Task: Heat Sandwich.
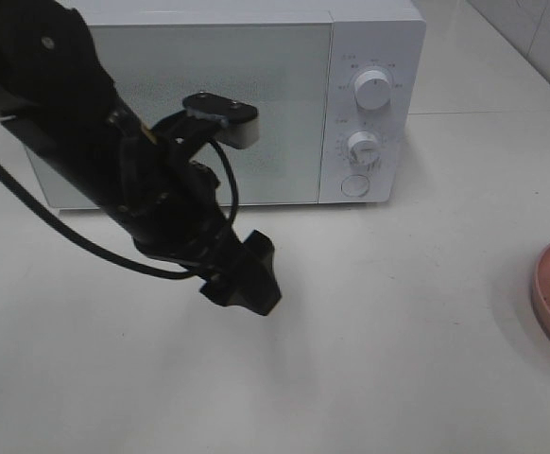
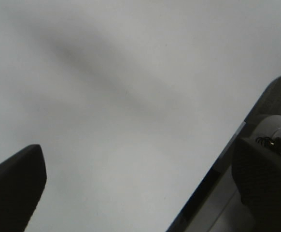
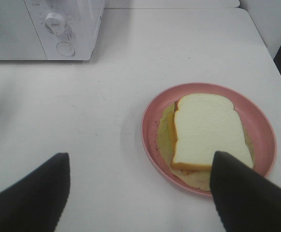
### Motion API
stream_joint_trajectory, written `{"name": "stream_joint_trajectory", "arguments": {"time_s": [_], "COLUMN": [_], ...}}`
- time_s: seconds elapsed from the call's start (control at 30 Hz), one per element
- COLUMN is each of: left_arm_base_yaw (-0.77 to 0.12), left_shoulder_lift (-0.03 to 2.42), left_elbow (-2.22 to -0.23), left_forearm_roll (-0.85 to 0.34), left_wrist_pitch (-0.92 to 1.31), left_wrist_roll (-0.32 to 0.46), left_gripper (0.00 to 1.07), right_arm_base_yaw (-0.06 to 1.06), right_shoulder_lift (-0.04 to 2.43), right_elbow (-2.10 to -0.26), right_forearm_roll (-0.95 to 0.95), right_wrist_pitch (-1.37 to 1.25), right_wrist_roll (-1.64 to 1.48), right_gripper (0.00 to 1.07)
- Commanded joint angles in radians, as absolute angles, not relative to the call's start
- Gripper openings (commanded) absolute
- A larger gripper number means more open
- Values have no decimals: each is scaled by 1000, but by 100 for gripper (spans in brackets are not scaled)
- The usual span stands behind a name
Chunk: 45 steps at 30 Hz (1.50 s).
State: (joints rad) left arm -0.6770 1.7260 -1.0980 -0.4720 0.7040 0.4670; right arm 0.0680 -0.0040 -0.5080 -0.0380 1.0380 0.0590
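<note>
Both sets of jaws gape wide, the right's above the plated sandwich (image 3: 205,133).

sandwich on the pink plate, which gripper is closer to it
Right. The right gripper hangs open just above the sandwich, one finger overlapping its edge in the right wrist view. The left gripper hovers over bare table in front of the microwave, far from the plate.

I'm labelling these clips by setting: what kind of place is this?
Likely a kitchen-style counter: a white microwave stands shut on a white worktop, and a sandwich sits on a pink plate.
</note>
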Motion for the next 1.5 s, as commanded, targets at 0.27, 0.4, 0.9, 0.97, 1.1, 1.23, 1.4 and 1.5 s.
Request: {"name": "stream_joint_trajectory", "arguments": {"time_s": [0.27,0.4,0.9,0.97,1.1,1.23,1.4,1.5], "left_arm_base_yaw": [-462,-342,-12,45,56,56,56,56], "left_shoulder_lift": [1599,1532,1253,1173,1064,932,768,626], "left_elbow": [-1099,-1097,-925,-899,-869,-819,-755,-703], "left_forearm_roll": [-455,-450,-279,-242,-176,-143,-122,-112], "left_wrist_pitch": [995,1068,1147,1148,1148,1147,1144,1142], "left_wrist_roll": [418,394,225,186,143,130,129,129], "left_gripper": [103,103,103,103,103,103,103,103], "right_arm_base_yaw": [62,62,62,62,62,62,62,62], "right_shoulder_lift": [-31,-31,-31,-31,-31,-31,-31,-31], "right_elbow": [-507,-507,-507,-507,-507,-507,-507,-507], "right_forearm_roll": [-39,-39,-39,-39,-39,-39,-39,-39], "right_wrist_pitch": [1037,1037,1037,1037,1037,1037,1037,1037], "right_wrist_roll": [53,53,53,53,53,53,53,53], "right_gripper": [76,76,76,76,76,76,76,76]}}
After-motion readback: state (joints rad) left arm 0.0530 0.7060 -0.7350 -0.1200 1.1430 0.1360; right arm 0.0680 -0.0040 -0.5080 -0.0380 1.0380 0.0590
